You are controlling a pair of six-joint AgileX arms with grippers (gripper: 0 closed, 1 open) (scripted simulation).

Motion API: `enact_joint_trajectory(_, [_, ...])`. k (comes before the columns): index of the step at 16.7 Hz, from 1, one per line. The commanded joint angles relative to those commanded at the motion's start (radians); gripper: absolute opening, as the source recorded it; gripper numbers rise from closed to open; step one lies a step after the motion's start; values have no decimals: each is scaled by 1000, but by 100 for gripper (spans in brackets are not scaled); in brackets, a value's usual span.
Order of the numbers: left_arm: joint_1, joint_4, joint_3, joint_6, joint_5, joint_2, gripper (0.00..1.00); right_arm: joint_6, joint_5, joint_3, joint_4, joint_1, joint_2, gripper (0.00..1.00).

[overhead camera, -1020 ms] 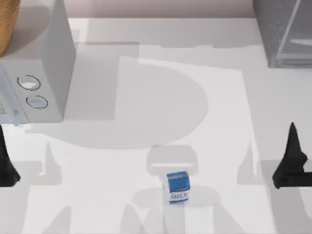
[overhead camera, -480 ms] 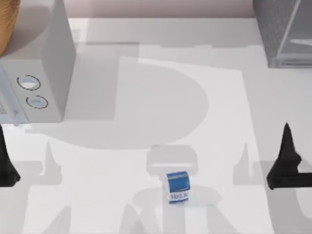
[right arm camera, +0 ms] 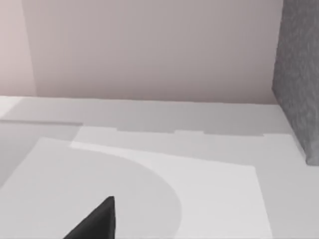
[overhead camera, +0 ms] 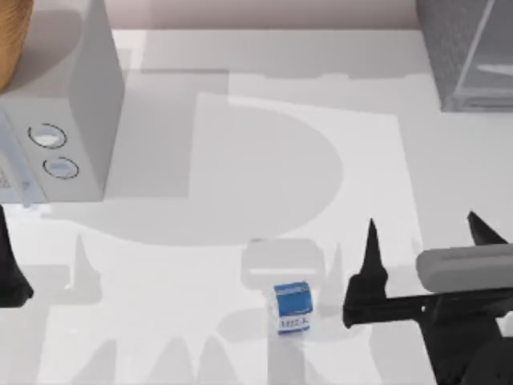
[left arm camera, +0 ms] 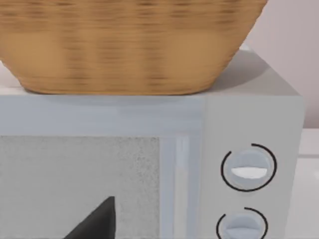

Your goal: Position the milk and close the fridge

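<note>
You've got the milk [overhead camera: 293, 306] upright on the worktop [overhead camera: 240, 160], near the front edge, roughly centre. Your right claw [overhead camera: 421, 241] sits just right of it, not touching, fingers spread wide, nothing held. The fridge [overhead camera: 453, 48] is at the back right corner, well apart from the carton. Left claw [overhead camera: 10, 269] is parked at the left edge, below the microwave [overhead camera: 80, 96] w/ the basket [left arm camera: 129, 45] on top; can't tell its fingers.

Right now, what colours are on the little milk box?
The milk is blue on top with a white band below, best seen in the top view.
</note>
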Motion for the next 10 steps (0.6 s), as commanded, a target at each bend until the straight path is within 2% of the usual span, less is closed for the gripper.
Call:
enact_joint_trajectory(6, [0, 0, 0, 0, 0, 0, 100, 114, 110, 162, 230, 166, 556, 100])
enact_joint_trajectory(10, [0, 0, 0, 0, 0, 0, 100, 171, 150, 238, 332, 234, 769, 100])
